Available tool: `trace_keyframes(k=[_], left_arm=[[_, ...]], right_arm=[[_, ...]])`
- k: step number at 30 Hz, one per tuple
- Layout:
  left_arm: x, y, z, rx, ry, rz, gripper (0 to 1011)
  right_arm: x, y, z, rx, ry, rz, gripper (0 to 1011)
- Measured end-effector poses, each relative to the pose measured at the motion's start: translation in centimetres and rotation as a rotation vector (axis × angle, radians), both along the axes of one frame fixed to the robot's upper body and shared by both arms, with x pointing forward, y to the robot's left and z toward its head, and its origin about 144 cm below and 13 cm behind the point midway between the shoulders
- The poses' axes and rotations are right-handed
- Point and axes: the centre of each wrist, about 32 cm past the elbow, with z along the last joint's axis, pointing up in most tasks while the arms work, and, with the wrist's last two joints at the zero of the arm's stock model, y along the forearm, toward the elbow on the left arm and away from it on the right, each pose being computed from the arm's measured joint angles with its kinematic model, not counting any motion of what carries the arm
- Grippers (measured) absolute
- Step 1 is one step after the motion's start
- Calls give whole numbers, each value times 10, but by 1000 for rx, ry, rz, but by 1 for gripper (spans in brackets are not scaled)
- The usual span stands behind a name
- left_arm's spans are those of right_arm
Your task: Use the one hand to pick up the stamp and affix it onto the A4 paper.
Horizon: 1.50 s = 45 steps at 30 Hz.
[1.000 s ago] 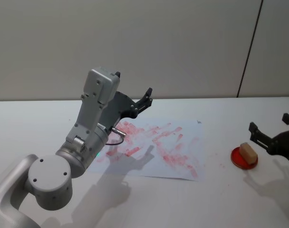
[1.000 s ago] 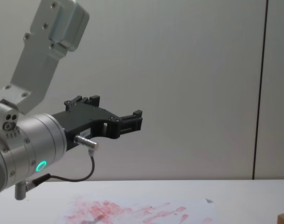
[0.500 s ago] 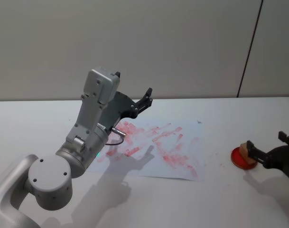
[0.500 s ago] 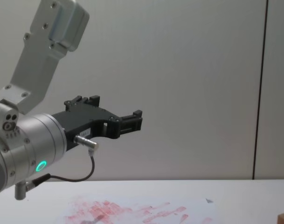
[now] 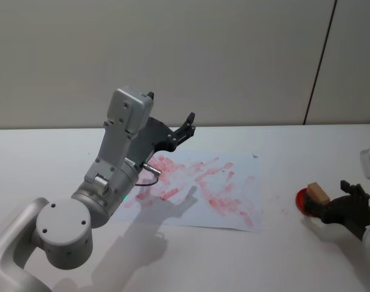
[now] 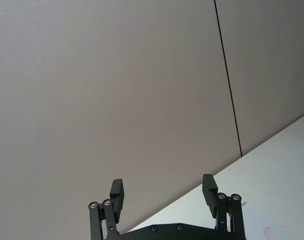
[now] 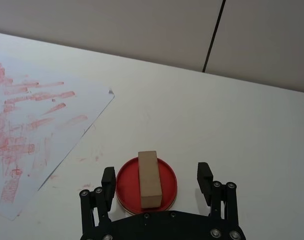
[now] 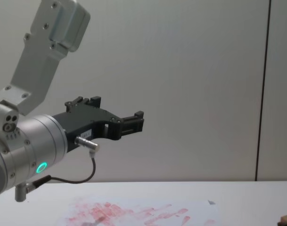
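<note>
On your left, the left tool [image 6: 162, 185] hangs high above the table [image 5: 276, 255], over the left end of the A4 paper [image 5: 236, 179]. Its 2 black fingers are spread wide with nothing between them, and they point up toward the pale wall [image 5: 233, 61]. The silver arm [image 5: 121, 140] behind it carries a green light [image 8: 41, 167] on its wrist cylinder, and its shadow [image 5: 183, 201] falls across the sheet's left half. The A4 paper lies flat in the middle of the table, turned at a slight angle, its white face smeared with many red-pink rectangular marks. A few faint red specks [image 7: 85, 160] dot the bare table between the sheet's right edge and the ink pad [image 7: 126, 186]. That round red pad rests on the table to the right of the sheet, apart from it. The stamp [image 7: 149, 177], a light tan wooden block, sits on top of the pad, running across its middle. Farthest right, the right tool [image 7: 156, 172] is low at the table, just beside the pad. Its 2 fingers are spread, 1 on each side of the pad's near half. The right wrist view shows you a gap between each finger and the stamp, so it grips nothing. In the chest view, the stamp's top just peeks in at the lower right corner.
</note>
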Motion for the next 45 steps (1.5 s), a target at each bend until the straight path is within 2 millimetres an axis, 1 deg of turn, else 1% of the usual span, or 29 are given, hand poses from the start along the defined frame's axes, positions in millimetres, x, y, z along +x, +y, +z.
trace_keyframes(k=[6,11,14,16,18,19,22,23,25,26,27,30,33,40,45], left_arm=[[0,0,0,0,0,0,1001],[0,0,0,0,0,0,1001],[0,0,0,0,0,0,1001],[0,0,0,0,0,0,1001],[0,0,0,0,0,0,1001],[0,0,0,0,0,0,1001],[0,0,0,0,0,0,1001],[0,0,0,0,0,0,1001],[0,0,0,0,0,0,1001],[0,0,0,0,0,0,1001],[0,0,0,0,0,0,1001],[0,0,0,0,0,0,1001],[0,0,0,0,0,0,1001],[0,0,0,0,0,0,1001],[0,0,0,0,0,0,1001]], right_arm=[[6,4,-5,-13,21,4,994],[10,7,-8,-21,33,7,867],[11,8,-9,-24,39,8,813],[12,8,-9,-25,40,9,729],[13,9,-10,-27,43,9,686],[13,9,-10,-28,44,10,644],[14,10,-11,-29,46,10,563],[14,10,-11,-30,47,10,503],[14,10,-11,-30,48,11,461],[15,10,-11,-30,49,11,405],[15,10,-11,-31,49,11,405],[15,11,-12,-31,50,12,283],[15,11,-12,-31,50,13,220],[17,13,-10,-15,17,26,220],[20,17,-3,18,-29,50,220]])
